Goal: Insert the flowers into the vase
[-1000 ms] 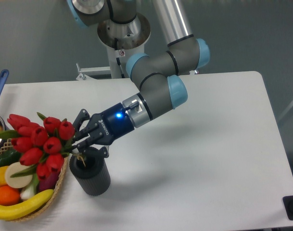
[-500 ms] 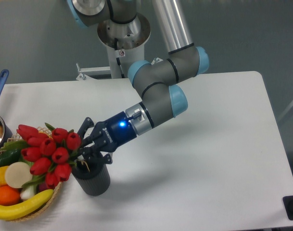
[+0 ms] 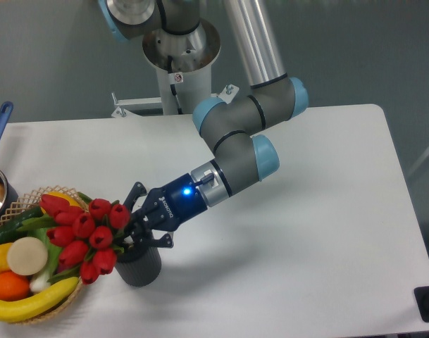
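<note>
White desk (image 3: pixel 306 232) lies bare across its right half; everything crowds the front-left corner. Next in size, a wicker basket (image 3: pixel 73 292) of fruit overhangs the left edge. The flowers (image 3: pixel 84 236) lean left, stems slanting down-right into the vase (image 3: pixel 140 265), the gripper (image 3: pixel 138 231) clamped on them just above its mouth.

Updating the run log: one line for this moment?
gripper: shut on flowers | stems at vase mouth | blooms tilted over basket | not released
</note>
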Action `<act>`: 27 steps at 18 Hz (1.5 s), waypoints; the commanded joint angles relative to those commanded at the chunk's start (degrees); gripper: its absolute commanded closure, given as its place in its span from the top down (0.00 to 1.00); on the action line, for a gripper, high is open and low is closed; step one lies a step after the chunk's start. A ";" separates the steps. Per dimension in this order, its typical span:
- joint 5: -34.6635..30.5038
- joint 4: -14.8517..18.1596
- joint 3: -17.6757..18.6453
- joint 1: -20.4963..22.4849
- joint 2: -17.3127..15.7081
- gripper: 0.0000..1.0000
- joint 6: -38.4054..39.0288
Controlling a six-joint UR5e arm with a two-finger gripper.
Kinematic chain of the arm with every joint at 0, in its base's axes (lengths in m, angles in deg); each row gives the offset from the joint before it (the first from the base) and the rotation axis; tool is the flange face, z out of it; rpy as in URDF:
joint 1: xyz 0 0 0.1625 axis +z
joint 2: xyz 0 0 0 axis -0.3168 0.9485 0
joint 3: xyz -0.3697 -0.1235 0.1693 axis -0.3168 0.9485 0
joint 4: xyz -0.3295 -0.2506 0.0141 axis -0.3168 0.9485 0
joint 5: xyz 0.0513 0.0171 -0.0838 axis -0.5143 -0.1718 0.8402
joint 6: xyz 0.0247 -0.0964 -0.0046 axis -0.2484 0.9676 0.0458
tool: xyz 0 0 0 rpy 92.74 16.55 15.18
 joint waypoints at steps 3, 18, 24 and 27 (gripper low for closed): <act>-0.09 0.00 0.26 0.00 0.09 0.35 -0.09; -6.04 0.00 0.53 2.28 -2.28 1.00 -5.36; -15.27 -0.09 0.18 5.88 -6.67 1.00 -5.36; -24.49 -0.09 0.18 8.68 -9.22 1.00 -5.36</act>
